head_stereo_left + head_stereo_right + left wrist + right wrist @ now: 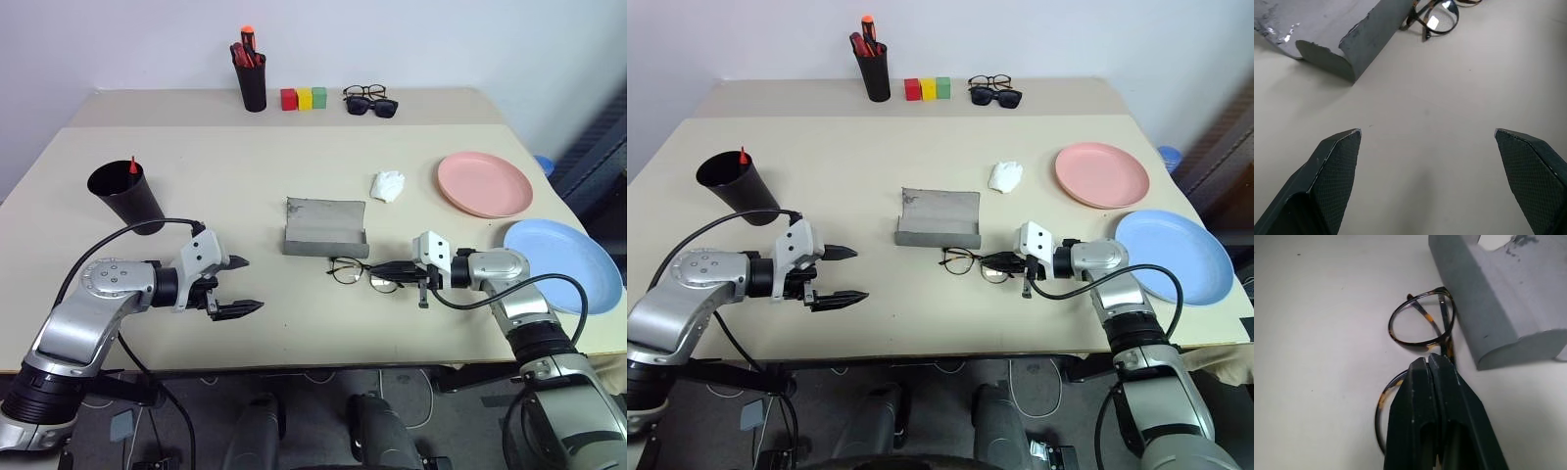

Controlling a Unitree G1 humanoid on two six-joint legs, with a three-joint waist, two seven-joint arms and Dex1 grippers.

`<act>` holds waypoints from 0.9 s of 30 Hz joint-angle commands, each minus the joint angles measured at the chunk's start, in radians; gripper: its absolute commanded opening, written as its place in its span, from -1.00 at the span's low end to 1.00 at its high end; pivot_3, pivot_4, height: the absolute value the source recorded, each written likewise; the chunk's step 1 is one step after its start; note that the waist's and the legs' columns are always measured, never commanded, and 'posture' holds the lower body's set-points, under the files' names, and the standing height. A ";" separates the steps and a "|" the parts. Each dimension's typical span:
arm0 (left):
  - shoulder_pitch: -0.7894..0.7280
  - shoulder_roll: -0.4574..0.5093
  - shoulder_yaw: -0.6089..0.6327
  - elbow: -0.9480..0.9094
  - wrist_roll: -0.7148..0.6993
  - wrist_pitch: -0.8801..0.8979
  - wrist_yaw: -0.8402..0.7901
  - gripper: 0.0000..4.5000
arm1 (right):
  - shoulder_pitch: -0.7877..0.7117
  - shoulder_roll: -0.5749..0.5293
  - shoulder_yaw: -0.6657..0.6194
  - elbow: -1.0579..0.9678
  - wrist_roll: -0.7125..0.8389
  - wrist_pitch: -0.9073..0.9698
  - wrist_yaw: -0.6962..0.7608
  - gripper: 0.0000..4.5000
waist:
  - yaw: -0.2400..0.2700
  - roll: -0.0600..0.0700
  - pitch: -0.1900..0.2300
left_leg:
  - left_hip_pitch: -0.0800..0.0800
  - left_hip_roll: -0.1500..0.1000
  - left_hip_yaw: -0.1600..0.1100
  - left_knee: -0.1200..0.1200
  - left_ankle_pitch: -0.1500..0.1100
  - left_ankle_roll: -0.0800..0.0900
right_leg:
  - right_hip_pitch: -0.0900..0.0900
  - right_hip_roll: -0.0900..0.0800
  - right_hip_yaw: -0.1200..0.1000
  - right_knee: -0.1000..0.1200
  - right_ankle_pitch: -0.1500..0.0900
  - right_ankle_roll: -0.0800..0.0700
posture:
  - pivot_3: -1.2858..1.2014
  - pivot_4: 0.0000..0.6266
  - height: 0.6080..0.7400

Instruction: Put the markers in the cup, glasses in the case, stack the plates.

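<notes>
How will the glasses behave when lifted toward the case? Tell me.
The glasses look thin-framed, so probably light and fragile. The right gripper is shut on the frame near the bridge, between the lenses; a narrow pinch there may let them swivel or slip. The temples look folded, so they may swing. The case lies open right beside them.

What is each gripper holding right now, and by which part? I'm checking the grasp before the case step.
The right gripper is shut on the glasses at the bridge between the lenses. The left gripper is open, holding nothing.
</notes>
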 commanded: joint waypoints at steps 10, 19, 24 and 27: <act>-0.019 0.011 -0.005 0.009 -0.008 -0.018 0.000 1.00 | 0.016 -0.081 -0.007 -0.193 0.061 0.241 0.084 -0.99 | 0.001 0.001 0.000 | -0.001 0.000 0.000 0.000 0.000 0.000 | -0.001 0.000 0.000 0.000 0.000 0.000 | 0.03 -0.52 1.00; 0.000 0.010 0.000 -0.006 -0.016 -0.005 0.004 1.00 | -0.121 -0.069 0.028 -0.143 0.043 0.339 0.132 -0.66 | 0.001 0.001 0.001 | -0.001 0.000 0.000 -0.001 0.000 0.000 | -0.002 0.000 0.000 0.000 -0.001 0.000 | 0.03 -0.52 1.00; 0.018 0.012 0.006 -0.023 -0.019 0.002 0.015 1.00 | -0.177 -0.040 0.054 -0.091 0.011 0.316 0.125 0.41 | 0.002 0.001 0.001 | -0.002 0.000 0.000 0.000 0.000 0.000 | -0.003 0.000 0.000 0.000 -0.001 0.000 | 0.03 -0.52 1.00; 0.024 0.012 0.010 -0.031 -0.023 0.009 0.022 1.00 | -0.204 -0.042 0.076 -0.065 -0.005 0.322 0.146 0.95 | 0.002 0.001 0.001 | -0.003 0.000 0.000 -0.001 0.000 0.000 | -0.003 0.000 0.000 0.000 -0.001 0.000 | 0.03 -0.52 1.00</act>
